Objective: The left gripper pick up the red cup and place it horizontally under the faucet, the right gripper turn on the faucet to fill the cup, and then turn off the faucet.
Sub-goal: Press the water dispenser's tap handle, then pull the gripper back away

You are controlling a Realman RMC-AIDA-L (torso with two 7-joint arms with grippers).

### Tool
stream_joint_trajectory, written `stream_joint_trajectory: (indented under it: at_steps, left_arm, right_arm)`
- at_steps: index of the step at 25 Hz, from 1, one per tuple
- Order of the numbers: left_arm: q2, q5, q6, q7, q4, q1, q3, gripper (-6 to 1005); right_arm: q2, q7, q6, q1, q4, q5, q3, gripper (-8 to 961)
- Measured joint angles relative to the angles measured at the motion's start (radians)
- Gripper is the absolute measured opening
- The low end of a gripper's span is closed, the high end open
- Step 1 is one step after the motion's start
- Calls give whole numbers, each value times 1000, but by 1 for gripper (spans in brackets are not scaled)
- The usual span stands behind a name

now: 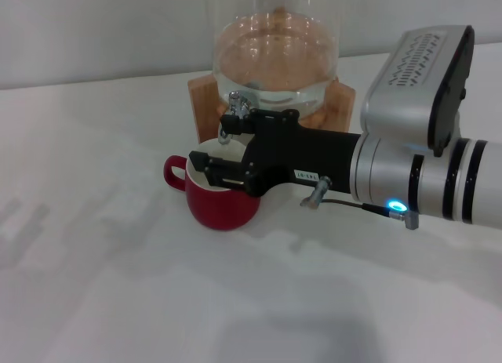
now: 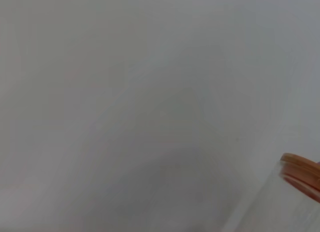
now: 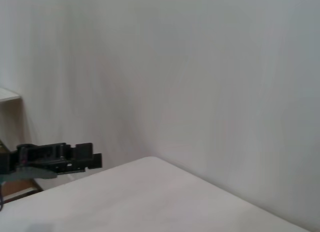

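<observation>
A rounded dark red ceramic cup with a cream-white inside and a small loop handle stands upright on a white table. This cup is the landmark here. Its handle points toward the robot's left.

Directly behind the cup is a clear glass jar holding water, resting on a wooden stand. A small shiny chrome faucet juts from the jar's base just above the cup's far rim, so the cup sits beneath the spout.

The right gripper, a black jaw body on a thick silver wrist with black bands, a cyan light and a grey perforated box, reaches in from the cup's right side. Its black fingers hang over the cup's open mouth, with the upper finger right at the faucet; it appears to touch the lever, though the angle makes contact hard to confirm. The fingers stand spread apart, with a gap between them.

The left gripper is out of sight in the head view. The right wrist view shows a black claw far off beyond the table's edge, its fingers' state unclear.
</observation>
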Motion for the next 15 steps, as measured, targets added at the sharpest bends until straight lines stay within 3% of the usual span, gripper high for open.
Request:
stream_joint_trajectory:
  at_steps: [15]
  left_arm:
    - [0,0,-17,0,2,7,-3,649]
  right_arm:
    - [0,1,-35,-20,8,-2,-6,658]
